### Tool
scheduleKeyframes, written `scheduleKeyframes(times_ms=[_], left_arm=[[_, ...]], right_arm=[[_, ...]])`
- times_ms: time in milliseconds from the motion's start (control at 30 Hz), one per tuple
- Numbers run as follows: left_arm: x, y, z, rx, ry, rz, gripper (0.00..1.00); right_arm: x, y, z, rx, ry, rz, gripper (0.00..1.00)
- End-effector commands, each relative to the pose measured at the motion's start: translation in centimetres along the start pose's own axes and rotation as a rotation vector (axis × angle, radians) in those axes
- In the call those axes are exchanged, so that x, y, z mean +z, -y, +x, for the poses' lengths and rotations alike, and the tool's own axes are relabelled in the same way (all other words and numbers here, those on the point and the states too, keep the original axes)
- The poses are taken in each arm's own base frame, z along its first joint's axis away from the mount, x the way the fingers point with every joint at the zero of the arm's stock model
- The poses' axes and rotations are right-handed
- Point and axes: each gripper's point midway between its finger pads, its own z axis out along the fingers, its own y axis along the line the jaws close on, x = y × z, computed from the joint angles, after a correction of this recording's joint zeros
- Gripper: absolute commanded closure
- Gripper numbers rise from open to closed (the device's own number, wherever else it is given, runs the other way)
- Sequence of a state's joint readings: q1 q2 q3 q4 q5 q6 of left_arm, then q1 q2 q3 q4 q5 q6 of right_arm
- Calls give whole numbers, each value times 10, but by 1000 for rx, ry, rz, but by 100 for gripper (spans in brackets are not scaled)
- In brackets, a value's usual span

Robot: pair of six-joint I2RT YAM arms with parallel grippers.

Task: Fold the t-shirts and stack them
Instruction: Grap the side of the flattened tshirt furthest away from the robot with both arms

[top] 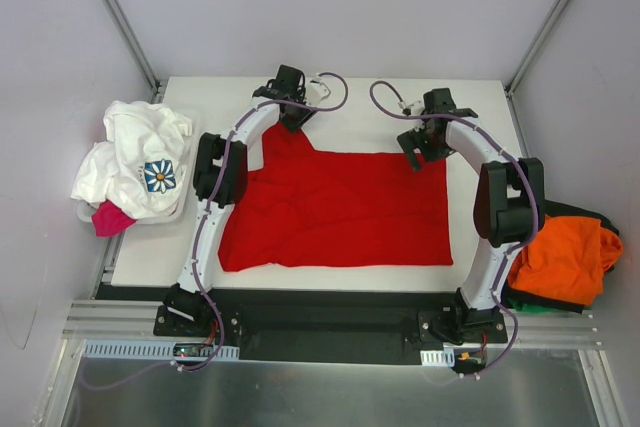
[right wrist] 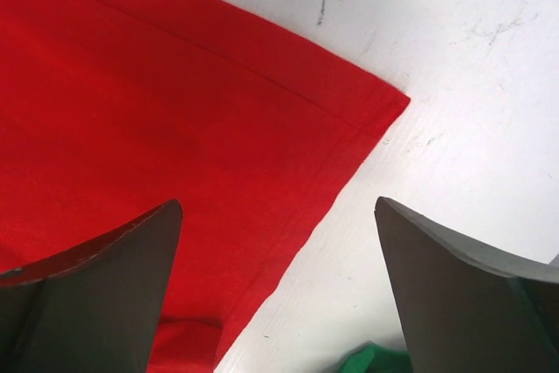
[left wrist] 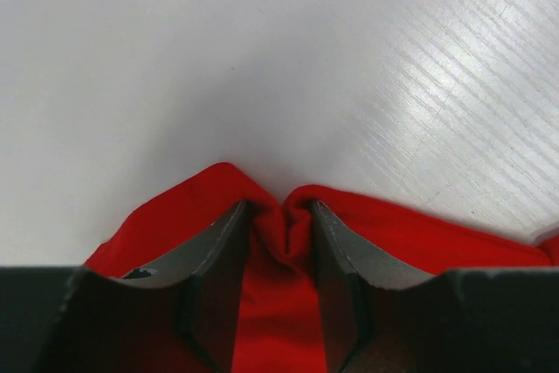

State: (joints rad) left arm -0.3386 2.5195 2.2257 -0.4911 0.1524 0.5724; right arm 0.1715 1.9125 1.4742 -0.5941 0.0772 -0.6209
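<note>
The white table [top: 340, 97] fills the frame's centre; 1 red t-shirt [top: 340, 212] lies spread across its middle.

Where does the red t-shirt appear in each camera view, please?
Top external: red t-shirt spread out at the centre of the table.
Left wrist: its edge bunched between the fingers of the left end effector, bottom centre.
Right wrist: its corner fills the upper left.
Shared landmark: the white table around it.

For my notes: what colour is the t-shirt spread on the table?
The t-shirt is plain red, clearest in the top view.
</note>
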Motion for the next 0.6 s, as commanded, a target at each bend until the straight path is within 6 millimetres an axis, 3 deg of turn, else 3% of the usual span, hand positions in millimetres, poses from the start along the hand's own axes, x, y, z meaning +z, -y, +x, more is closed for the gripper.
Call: scheduleKeyframes(times_ms=[0,400,567], left_arm=[[-6,-4,-1,-7,6,-2,65],[-8,2,5,2,-9,11,66],[-10,3,3,10,-5,16,66]], right_arm=[[-5,16,-2,0,2,54,3],[27,41,6,68,-110,-41,3],[33,49,-1,65,-111,-62,2]])
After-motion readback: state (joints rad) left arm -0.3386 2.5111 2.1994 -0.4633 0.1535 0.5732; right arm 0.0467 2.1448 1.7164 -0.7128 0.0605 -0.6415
